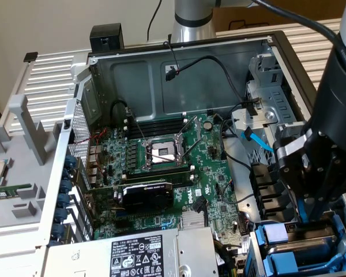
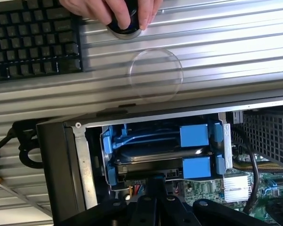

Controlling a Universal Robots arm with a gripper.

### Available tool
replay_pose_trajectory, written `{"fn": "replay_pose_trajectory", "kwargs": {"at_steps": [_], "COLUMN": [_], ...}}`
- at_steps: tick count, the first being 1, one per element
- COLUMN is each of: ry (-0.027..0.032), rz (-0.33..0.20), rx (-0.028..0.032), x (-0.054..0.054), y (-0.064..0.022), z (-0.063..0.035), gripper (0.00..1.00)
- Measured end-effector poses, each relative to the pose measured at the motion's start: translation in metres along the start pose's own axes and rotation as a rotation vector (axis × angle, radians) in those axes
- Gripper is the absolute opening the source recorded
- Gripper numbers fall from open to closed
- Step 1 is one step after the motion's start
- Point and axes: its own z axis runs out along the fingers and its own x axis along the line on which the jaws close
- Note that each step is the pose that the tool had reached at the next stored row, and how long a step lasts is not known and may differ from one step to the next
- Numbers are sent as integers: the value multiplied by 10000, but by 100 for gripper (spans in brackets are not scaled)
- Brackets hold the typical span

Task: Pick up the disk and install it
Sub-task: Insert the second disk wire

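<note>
The end effector (image 1: 311, 216), fingers closed, reaches down into the drive bay at the open computer case's (image 1: 179, 57) corner, touching the disk (image 2: 155, 156) seated in its blue frame. A person's hand (image 2: 115, 10) rests nearby, beside a keyboard (image 2: 33, 42).

Gripper (image 1: 311, 216) fingertips hidden behind blue frame; disk (image 2: 155, 155) label unseen; hand (image 2: 113, 12) cut off.

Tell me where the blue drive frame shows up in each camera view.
Exterior view: blue drive frame at the bottom corner on the exterior view's right, in the case's bay.
Wrist view: blue drive frame mid-picture, in the open bay.
Shared landmark: green motherboard beside the bay.
</note>
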Motion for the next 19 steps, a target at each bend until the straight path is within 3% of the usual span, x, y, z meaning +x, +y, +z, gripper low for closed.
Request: {"fn": "replay_pose_trajectory", "kwargs": {"at_steps": [5, 15, 19], "ry": [-8, -37, -41], "rz": [2, 11, 11], "rx": [61, 288, 324], "x": [-19, -45, -44], "y": [19, 39, 49], "z": [42, 94, 115], "gripper": [11, 11, 11]}}
